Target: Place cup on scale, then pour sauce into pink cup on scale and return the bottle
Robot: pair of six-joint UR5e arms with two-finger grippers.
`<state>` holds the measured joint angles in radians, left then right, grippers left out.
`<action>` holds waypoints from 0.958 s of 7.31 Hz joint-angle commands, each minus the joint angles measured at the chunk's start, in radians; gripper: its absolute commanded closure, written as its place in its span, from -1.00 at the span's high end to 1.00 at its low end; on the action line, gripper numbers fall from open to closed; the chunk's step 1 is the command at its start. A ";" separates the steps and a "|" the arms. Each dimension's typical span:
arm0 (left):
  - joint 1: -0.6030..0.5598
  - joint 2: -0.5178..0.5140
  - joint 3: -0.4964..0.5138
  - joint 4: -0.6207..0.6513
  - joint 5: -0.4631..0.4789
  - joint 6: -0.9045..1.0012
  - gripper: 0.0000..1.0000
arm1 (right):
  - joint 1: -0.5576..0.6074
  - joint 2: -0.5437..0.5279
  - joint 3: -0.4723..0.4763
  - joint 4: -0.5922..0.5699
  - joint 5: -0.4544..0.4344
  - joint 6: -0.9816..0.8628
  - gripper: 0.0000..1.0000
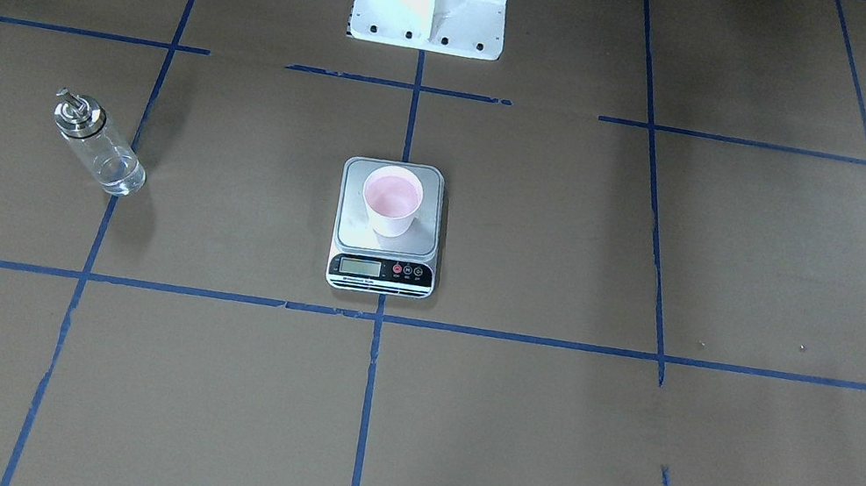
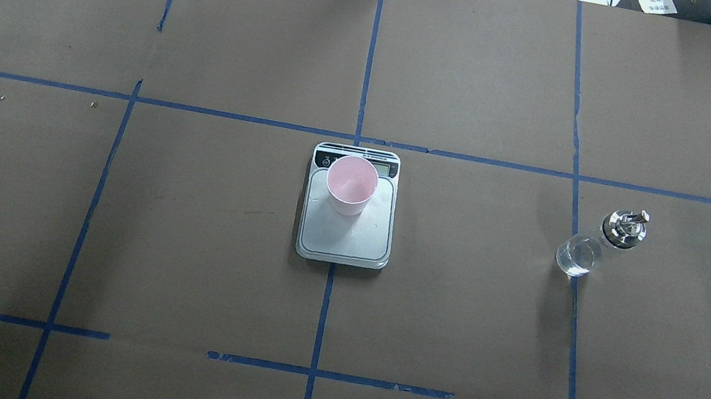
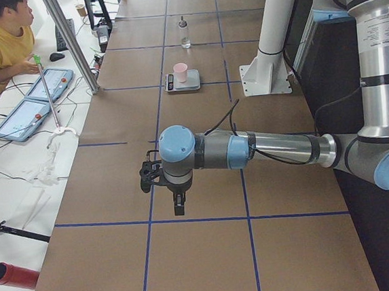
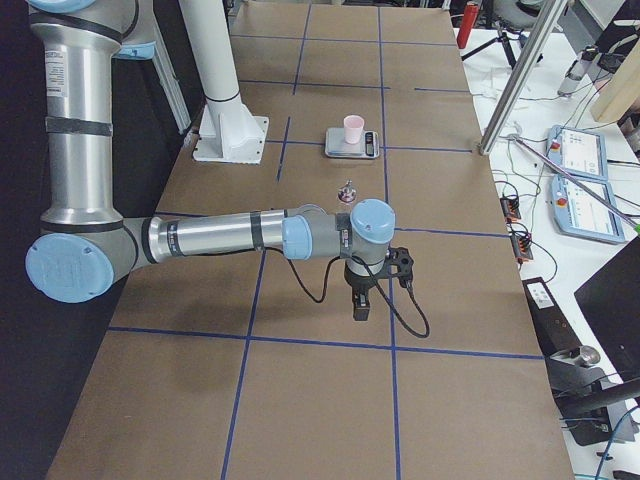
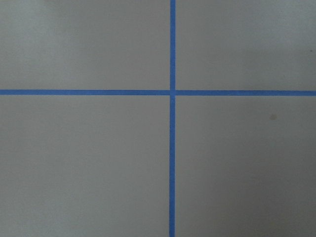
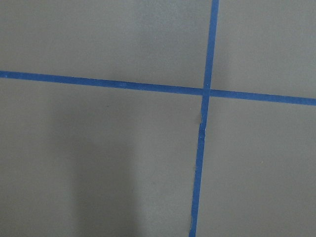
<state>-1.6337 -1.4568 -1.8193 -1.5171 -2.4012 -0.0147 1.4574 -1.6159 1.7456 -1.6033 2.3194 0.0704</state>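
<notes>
**Front-facing view.** The pale pink cup (image 1: 392, 200) stands upright on the steel plate of the scale (image 1: 350, 230), mouth up, with the inside a deeper pink than the outer wall. The scale has a black front strip with a small display and round buttons, one of them red. The bottle (image 1: 98, 144) is clear glass with a shiny metal cap and a thin spout. It stands on the table (image 1: 627, 455) on the robot's right side, well apart from the scale. The liquid in it is colourless and barely visible.

**Overhead view.** The cup is narrower than the plate and its base sits fully within the plate outline. The bottle stands just beside a line of blue tape (image 2: 567, 325).

**Left side view.** The left gripper (image 3: 179, 207) hangs above the table, pointing down, far from the scale. Its fingers are wide apart.

**Right side view.** The right gripper (image 4: 360, 305) hangs likewise, near the bottle but not touching it. Its fingers are wide apart.

**Wrist views.** Both show only brown table covering and crossing tape lines.
</notes>
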 commanded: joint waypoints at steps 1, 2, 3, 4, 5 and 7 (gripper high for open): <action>0.000 -0.004 -0.002 -0.002 -0.007 0.001 1.00 | 0.000 0.001 -0.001 -0.001 0.000 0.000 1.00; 0.000 -0.008 -0.009 -0.002 -0.007 0.002 1.00 | 0.000 0.001 -0.001 -0.001 0.000 0.000 1.00; 0.000 -0.010 -0.005 -0.003 -0.007 0.002 1.00 | 0.000 0.002 -0.001 0.000 -0.002 0.000 1.00; 0.000 -0.005 -0.006 -0.014 -0.007 0.002 1.00 | 0.000 0.002 -0.003 0.000 -0.003 0.000 1.00; 0.000 -0.005 -0.005 -0.015 -0.006 0.002 1.00 | 0.000 0.002 -0.005 0.000 -0.002 0.002 1.00; 0.000 -0.005 0.003 -0.017 -0.006 0.004 1.00 | -0.002 0.002 -0.006 -0.001 -0.002 0.002 1.00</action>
<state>-1.6337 -1.4621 -1.8217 -1.5321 -2.4070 -0.0113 1.4568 -1.6138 1.7409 -1.6040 2.3177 0.0712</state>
